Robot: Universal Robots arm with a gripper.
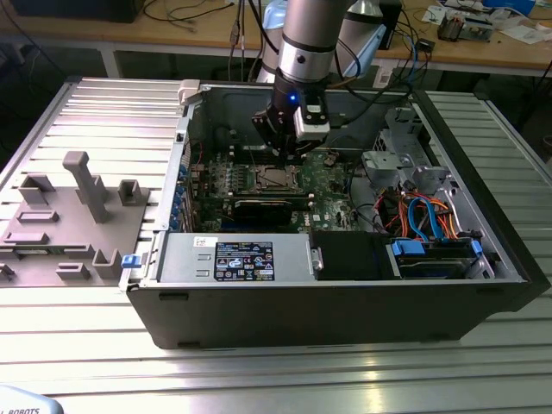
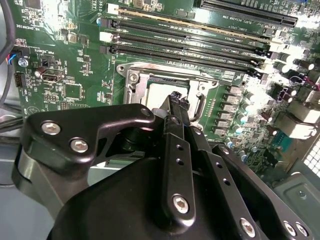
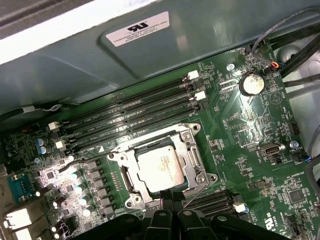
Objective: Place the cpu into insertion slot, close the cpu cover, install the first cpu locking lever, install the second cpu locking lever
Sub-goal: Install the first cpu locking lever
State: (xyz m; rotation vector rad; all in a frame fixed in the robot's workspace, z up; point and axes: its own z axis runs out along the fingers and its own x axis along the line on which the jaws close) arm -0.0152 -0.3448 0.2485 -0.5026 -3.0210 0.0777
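The gripper (image 1: 280, 148) hangs inside the open computer case (image 1: 483, 302), low over the green circuit board (image 3: 250, 145), and in the second wrist view its black fingers (image 2: 175, 150) come together at the tips with nothing seen between them. The tips hover just beside one edge of the insertion slot (image 1: 274, 178). The cpu (image 3: 159, 169) lies flat in that slot, its dull silver top facing up and carrying faint print too small to make out. The cpu cover (image 3: 191, 159) lies down around it as a silver frame, the chip showing through its window. Whether the locking levers are latched cannot be told. Long black memory slots (image 3: 130, 117) run beside the slot. A white label (image 3: 138, 28) with dark print sits on the grey case wall above the board. In the exterior view, a dark sticker (image 1: 244, 260) and a small white label (image 1: 204, 242) are stuck on the grey box at the case's near side.
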